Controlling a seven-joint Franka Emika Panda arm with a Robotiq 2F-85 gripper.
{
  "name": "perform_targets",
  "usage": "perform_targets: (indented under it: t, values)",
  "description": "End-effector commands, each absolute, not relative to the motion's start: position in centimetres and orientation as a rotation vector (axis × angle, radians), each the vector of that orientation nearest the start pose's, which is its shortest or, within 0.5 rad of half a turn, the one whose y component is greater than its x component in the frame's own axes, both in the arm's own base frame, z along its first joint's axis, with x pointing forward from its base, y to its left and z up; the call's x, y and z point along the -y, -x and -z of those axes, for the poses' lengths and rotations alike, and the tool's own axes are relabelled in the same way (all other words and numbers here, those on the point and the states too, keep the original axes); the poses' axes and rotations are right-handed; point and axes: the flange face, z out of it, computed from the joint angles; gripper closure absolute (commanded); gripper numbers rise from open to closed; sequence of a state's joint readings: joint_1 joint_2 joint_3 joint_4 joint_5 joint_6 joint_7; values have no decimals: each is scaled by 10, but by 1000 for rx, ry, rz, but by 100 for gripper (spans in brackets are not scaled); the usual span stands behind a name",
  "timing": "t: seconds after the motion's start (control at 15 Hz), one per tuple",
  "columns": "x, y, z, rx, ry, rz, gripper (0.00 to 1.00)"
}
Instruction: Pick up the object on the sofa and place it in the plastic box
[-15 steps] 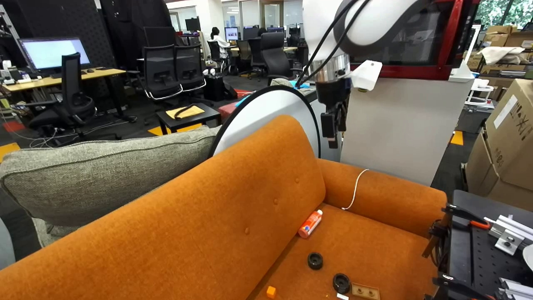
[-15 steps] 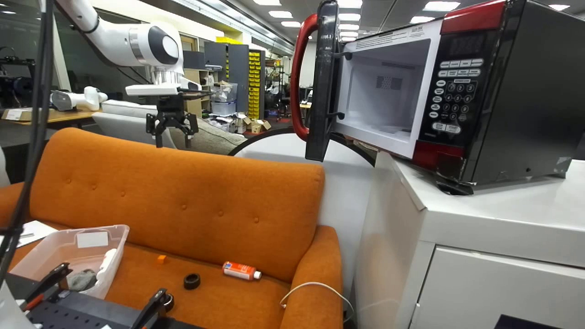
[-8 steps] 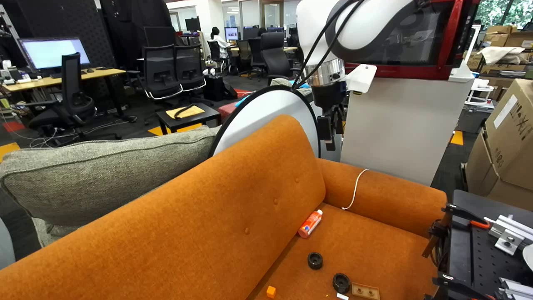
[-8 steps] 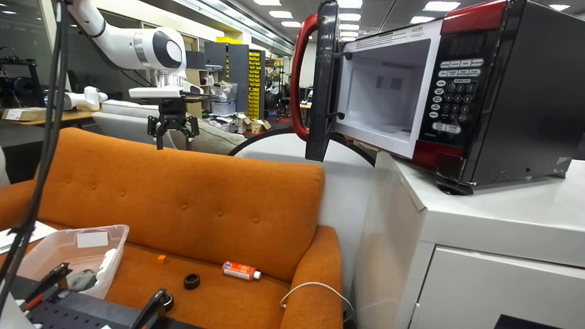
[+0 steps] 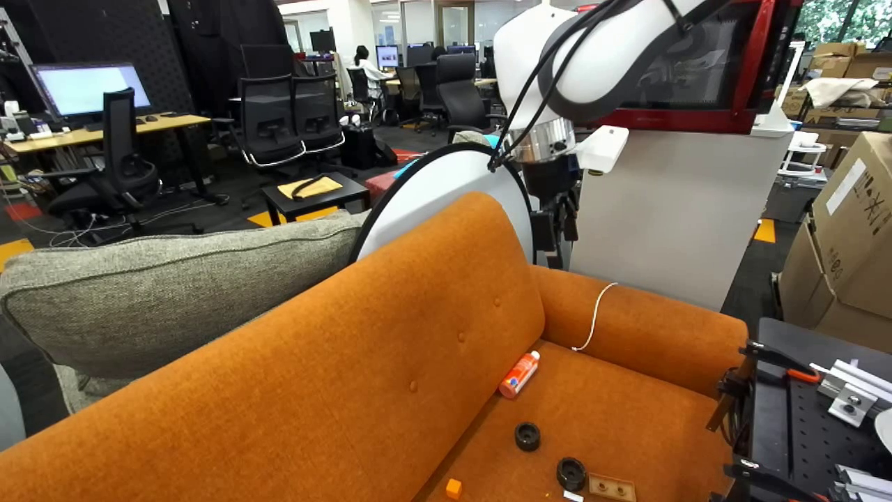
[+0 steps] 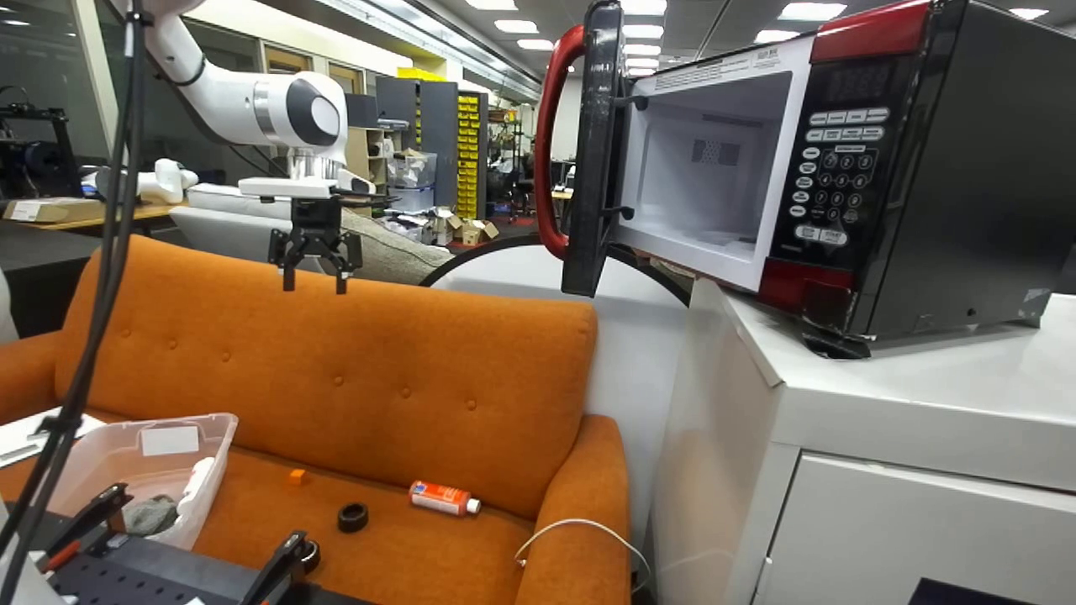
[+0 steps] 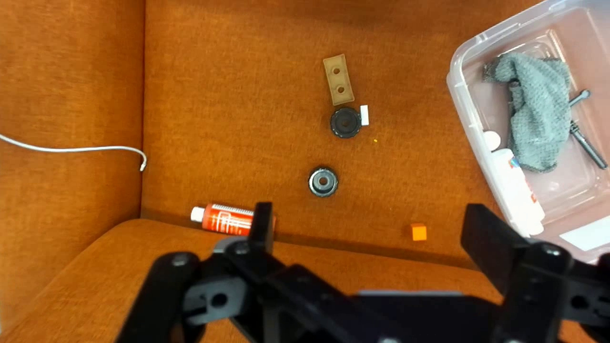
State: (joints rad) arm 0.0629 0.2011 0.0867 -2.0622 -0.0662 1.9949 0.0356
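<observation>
The orange sofa (image 5: 293, 390) shows in both exterior views (image 6: 361, 370) and fills the wrist view. On its seat lie a red-orange bottle with white cap (image 7: 228, 219), a small orange cube (image 7: 418, 232), two black wheel-like rings (image 7: 323, 181) and a tan two-hole piece (image 7: 339, 79). The clear plastic box (image 6: 220, 470) stands on the seat; in the wrist view (image 7: 469, 102) it holds a grey cloth, a white bottle and dark tools. My gripper (image 6: 315, 284) is open and empty, high above the seat. In the wrist view one finger partly hides the red-orange bottle.
A microwave with open door (image 6: 588, 151) stands on a white cabinet (image 6: 841, 395). A white cord (image 7: 76, 149) hangs over the sofa arm. A dark table with clamps (image 5: 822, 390) stands before the seat. A grey-green cushion (image 5: 174, 300) lies behind the backrest.
My arm and open gripper have moved slightly, ending a little lower against the sofa back. The objects on the seat and the box have not moved.
</observation>
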Motion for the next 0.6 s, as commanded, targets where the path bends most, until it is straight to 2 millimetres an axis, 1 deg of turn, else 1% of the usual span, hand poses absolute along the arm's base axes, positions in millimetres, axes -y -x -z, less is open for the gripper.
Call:
perform_targets:
  t: [0.0,0.13,0.27,0.4,0.47,0.53]
  values:
    - [-80,-544,-275,214,3075,-548,0]
    - [-83,-540,-235,210,2995,-670,0]
    - [-87,-534,-201,184,2916,-760,0]
    - [-90,-523,-168,159,2853,-860,0]
    - [-90,-518,-158,153,2833,-895,0]
    - [-90,-517,-161,152,2893,-851,0]
